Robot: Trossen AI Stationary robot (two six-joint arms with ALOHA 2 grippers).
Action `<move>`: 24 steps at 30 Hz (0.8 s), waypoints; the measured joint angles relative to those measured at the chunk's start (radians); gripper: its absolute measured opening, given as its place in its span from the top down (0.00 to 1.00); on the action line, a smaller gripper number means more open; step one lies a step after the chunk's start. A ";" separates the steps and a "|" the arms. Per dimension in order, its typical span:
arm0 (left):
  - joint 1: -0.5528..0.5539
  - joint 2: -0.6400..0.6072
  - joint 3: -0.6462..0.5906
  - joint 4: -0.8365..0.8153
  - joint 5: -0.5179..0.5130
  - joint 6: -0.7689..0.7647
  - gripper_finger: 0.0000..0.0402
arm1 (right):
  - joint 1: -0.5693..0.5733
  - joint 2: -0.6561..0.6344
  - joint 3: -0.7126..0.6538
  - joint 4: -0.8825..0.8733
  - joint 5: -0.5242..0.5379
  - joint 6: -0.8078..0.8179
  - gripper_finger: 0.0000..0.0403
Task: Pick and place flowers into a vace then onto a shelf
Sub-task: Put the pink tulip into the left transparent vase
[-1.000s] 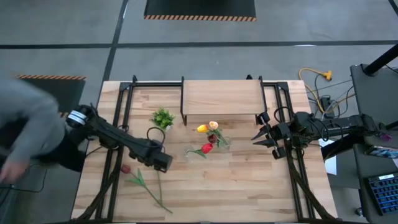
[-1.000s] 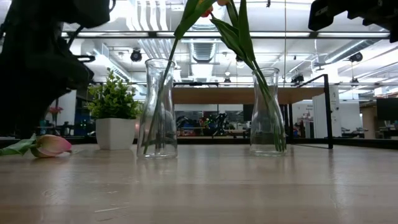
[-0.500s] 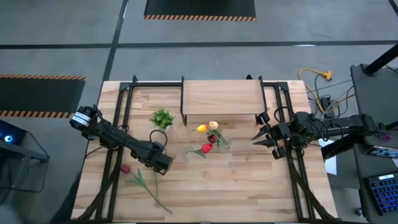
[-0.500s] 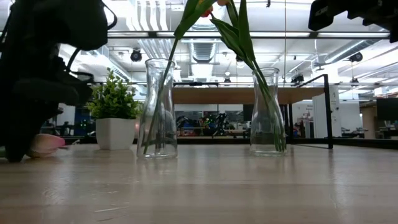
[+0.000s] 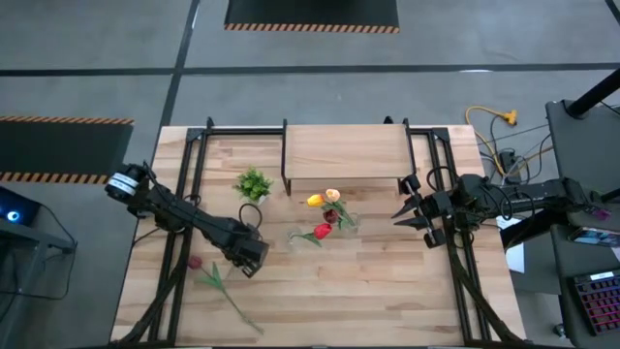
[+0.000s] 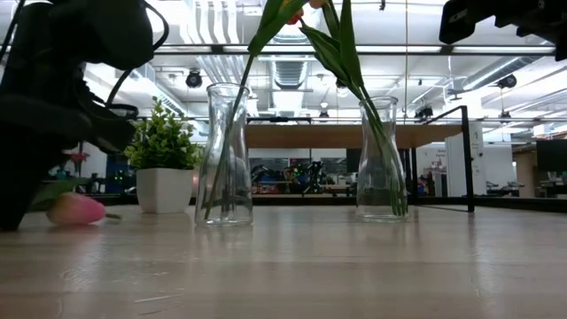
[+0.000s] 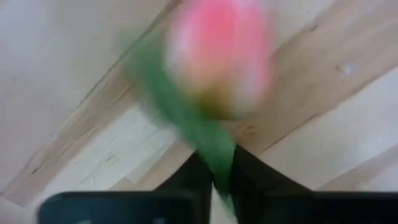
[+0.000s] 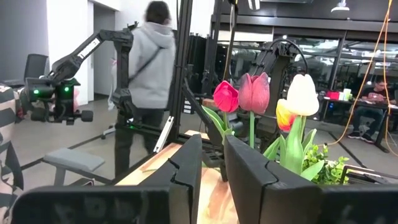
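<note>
Your left gripper (image 7: 214,171) is down at the near-left part of the table (image 5: 387,291), and its fingers are clenched on the green stem of the pink tulip (image 7: 221,59) just below the head. Gripping there makes sense: the stem is thin and limp, and a hold close to the bloom keeps the heavy end from swinging (the long tail will trail behind instead). In the high view another, dark red tulip (image 5: 197,263) lies flat on the boards beside that gripper, its stem running toward the near edge; from table height the pink head (image 6: 75,209) sits right at the tabletop, so I judge it is not yet lifted clear.

Two glass vases stand upright mid-table, well apart from that tulip. The left vase (image 6: 224,155) shows one stem leaning in it; the right vase (image 6: 381,159) holds several. From above, their heads, yellow (image 5: 314,201), peach (image 5: 332,195) and red (image 5: 323,231), cluster in front of the shelf (image 5: 344,153), which stands at the far side, bare on top. The vases need filling before either goes up there, so expect this tulip to go stem-first into a narrow neck, which will need the flower turned upright.

Your right gripper (image 8: 211,171) waits in the air on the right side, facing the bouquet, its fingers close together with nothing between them. The small potted plant (image 5: 254,182) stands beside the left vase; steer clear of it.
</note>
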 joint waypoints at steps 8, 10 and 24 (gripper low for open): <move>-0.002 -0.092 -0.005 0.012 0.007 0.084 0.99 | 0.000 0.000 0.000 0.000 0.000 0.001 0.85; -0.002 -0.133 -0.004 0.014 -0.006 0.093 1.00 | 0.000 0.000 0.000 0.000 0.000 0.001 0.86; -0.003 -0.472 -0.004 0.046 -0.377 0.340 1.00 | 0.000 0.000 0.000 -0.001 0.000 0.001 0.85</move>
